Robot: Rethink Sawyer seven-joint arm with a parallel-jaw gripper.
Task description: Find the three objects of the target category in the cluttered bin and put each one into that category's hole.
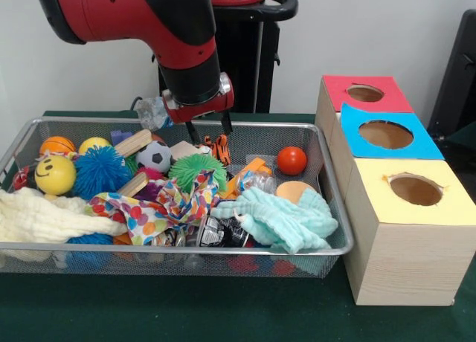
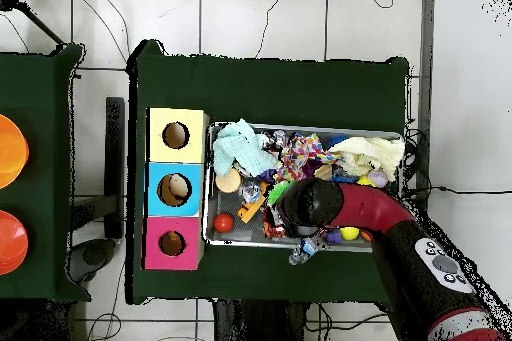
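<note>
Hanging spread over the wire bin, the pincer grips nothing.

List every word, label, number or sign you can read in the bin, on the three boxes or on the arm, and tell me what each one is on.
No text can be read in either view.
Black-and-white crumpled wrapper at the front of the wire mesh bin: has print, too small and blurred to read.
Yellow smiley ball: a drawn face only, no words.
Red-topped, blue-topped and yellow-topped wooden boxes: no labels visible.
Red and black arm: no visible marking.
</note>
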